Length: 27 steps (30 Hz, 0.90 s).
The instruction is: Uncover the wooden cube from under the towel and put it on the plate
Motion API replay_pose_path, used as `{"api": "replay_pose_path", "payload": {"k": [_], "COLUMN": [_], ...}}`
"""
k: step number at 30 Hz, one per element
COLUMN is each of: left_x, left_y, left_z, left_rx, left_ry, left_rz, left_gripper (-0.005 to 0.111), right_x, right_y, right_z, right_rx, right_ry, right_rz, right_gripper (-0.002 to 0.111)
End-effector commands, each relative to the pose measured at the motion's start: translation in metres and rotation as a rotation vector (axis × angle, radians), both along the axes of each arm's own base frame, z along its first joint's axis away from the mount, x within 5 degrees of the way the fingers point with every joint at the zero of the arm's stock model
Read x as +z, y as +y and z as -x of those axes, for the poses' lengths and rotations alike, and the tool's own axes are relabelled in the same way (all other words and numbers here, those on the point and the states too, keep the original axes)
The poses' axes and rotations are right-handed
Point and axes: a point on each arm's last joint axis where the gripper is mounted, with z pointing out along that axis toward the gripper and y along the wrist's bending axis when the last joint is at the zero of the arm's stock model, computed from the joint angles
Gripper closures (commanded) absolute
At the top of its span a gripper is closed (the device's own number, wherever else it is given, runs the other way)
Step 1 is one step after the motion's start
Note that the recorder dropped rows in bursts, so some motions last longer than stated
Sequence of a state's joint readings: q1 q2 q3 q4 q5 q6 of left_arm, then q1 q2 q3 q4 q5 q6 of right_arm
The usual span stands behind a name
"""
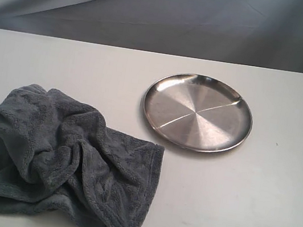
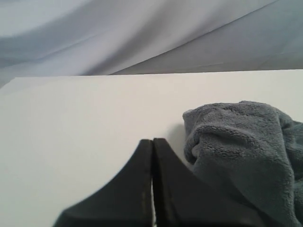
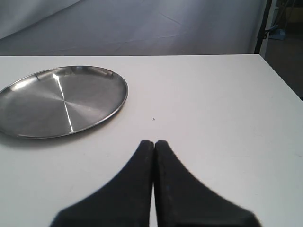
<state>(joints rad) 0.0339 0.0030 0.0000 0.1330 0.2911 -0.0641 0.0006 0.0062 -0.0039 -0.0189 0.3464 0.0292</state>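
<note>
A dark grey plush towel (image 1: pixel 69 161) lies bunched on the white table at the front left of the exterior view, and the wooden cube is hidden from sight. The round steel plate (image 1: pixel 198 112) sits empty to the right of the towel. Neither arm shows in the exterior view. In the left wrist view my left gripper (image 2: pixel 152 140) is shut with nothing in it, well above the table and short of the towel (image 2: pixel 241 146). In the right wrist view my right gripper (image 3: pixel 154 141) is shut and empty, a short way from the plate (image 3: pixel 61 101).
The white table (image 1: pixel 251 210) runs back to a grey cloth backdrop (image 1: pixel 167 12). The right wrist view shows the table's side edge (image 3: pixel 279 80) with a dark post (image 3: pixel 262 26) beyond it.
</note>
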Motion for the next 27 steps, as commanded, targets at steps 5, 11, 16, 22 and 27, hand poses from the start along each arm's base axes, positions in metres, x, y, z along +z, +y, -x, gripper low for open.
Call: {"api": "replay_pose_path", "payload": {"k": [5, 11, 16, 22, 27], "left_x": [0.022, 0.04, 0.05, 0.07, 0.085], "left_y": [-0.003, -0.005, -0.007, -0.009, -0.011], "left_z": [-0.002, 0.001, 0.004, 0.014, 0.027], "left_rx": [-0.035, -0.061, -0.09, -0.179, -0.251], "left_ry": [-0.242, -0.448, -0.563, -0.799, -1.012], "left_rz": [0.026, 0.017, 0.2, 0.371, 0.359], "left_gripper": [0.106, 0.106, 0.106, 0.106, 0.106], "right_x": [-0.001, -0.001, -0.001, -0.001, -0.001], "right_y": [0.0, 0.0, 0.0, 0.0, 0.0], "right_z": [0.0, 0.0, 0.0, 0.0, 0.0], "right_rx": [0.003, 0.003, 0.003, 0.003, 0.006], "right_ry": [-0.006, -0.006, -0.006, -0.006, -0.006], "right_rz": [0.003, 0.003, 0.003, 0.003, 0.003], "right_gripper": [0.108, 0.108, 0.108, 0.108, 0.108]}}
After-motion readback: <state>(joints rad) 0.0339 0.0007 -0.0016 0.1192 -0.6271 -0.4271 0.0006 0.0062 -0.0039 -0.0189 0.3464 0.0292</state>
